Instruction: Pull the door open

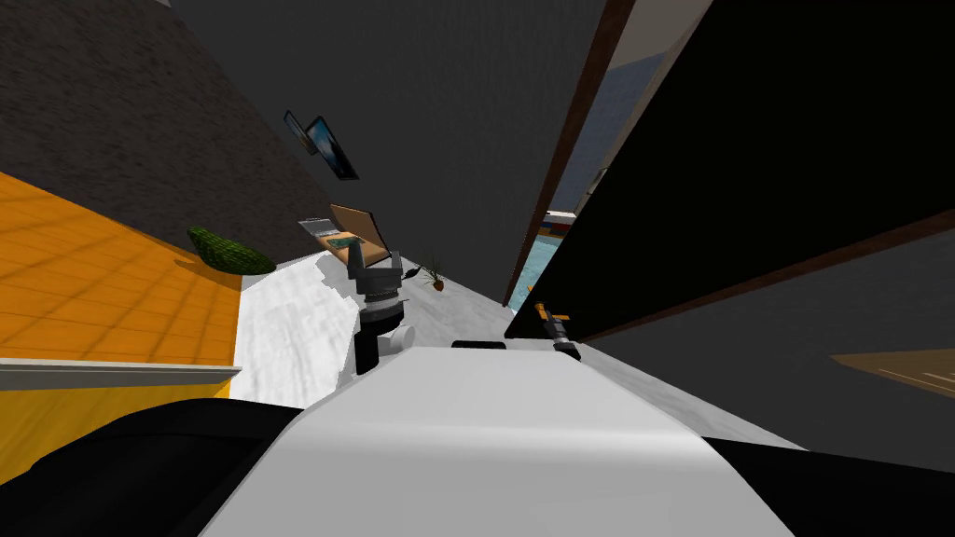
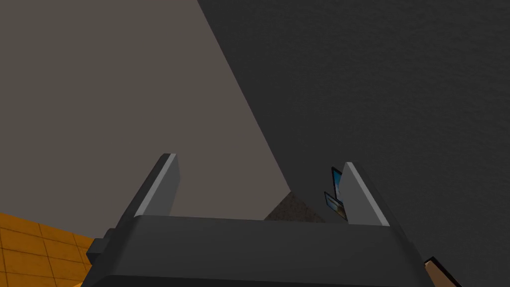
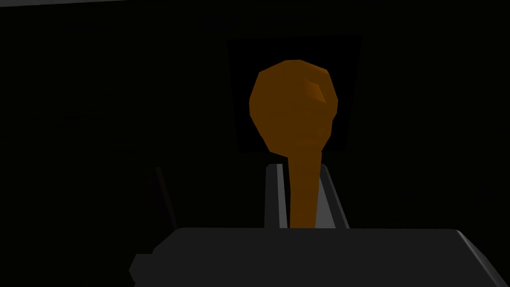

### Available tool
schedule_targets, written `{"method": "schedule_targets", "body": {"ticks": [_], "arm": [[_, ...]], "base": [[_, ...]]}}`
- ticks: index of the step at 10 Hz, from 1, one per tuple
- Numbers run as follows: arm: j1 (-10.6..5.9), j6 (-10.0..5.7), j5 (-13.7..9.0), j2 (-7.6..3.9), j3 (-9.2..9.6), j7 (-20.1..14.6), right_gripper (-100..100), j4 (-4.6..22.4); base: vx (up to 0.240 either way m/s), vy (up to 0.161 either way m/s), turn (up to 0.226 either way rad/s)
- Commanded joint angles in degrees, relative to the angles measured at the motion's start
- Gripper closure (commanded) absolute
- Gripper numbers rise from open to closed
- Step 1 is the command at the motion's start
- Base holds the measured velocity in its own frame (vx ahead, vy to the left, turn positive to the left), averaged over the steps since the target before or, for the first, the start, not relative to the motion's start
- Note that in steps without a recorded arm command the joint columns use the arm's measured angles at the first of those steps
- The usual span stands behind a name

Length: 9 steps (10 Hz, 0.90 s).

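Observation:
The door (image 1: 746, 168) is a black slab, swung a little way out of its brown frame (image 1: 569, 140); a lit blue floor (image 1: 550, 252) shows through the gap. Its orange lever handle (image 1: 539, 309) sticks out near the door's lower edge. My right gripper (image 1: 560, 332) is at that handle. In the right wrist view the orange handle (image 3: 294, 104) rises between the fingers (image 3: 276, 194), and my right gripper (image 3: 298, 167) is shut on its stem. My left gripper (image 1: 373, 259) hangs out in front of me, and in its own wrist view the left gripper (image 2: 259, 159) is open and holds nothing.
A dark grey wall (image 1: 448, 121) with two pictures (image 1: 322, 144) runs left of the frame. On the white floor (image 1: 280, 326) stand a small potted plant (image 1: 434, 275), a brown box-like piece (image 1: 359, 233) and a green bush (image 1: 228, 250). Orange tiles (image 1: 93, 280) lie further left.

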Motion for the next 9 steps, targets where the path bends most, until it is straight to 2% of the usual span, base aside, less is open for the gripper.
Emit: {"method": "schedule_targets", "body": {"ticks": [1, 2, 3, 4, 6, 9], "arm": [[0.00, 0.00, 0.00, 0.00, 0.00, 0.00, 100, 0.00], [0.64, -1.53, 0.18, -0.48, 0.45, -0.60, 100, 0.71], [0.76, -1.88, 0.22, -0.61, 0.54, -0.73, 100, 0.84], [1.17, -3.02, 0.32, -1.02, 0.81, -1.14, 100, 1.26], [1.31, -3.44, 0.36, -1.17, 0.91, -1.29, 100, 1.42], [2.34, -6.33, 0.62, -2.22, 1.60, -2.34, 100, 2.50]], "base": [[-0.065, -0.013, 0.005], [-0.160, -0.073, 0.194], [-0.253, -0.091, 0.208], [-0.251, -0.071, 0.189], [-0.147, -0.043, 0.072], [-0.161, -0.078, 0.180]]}}
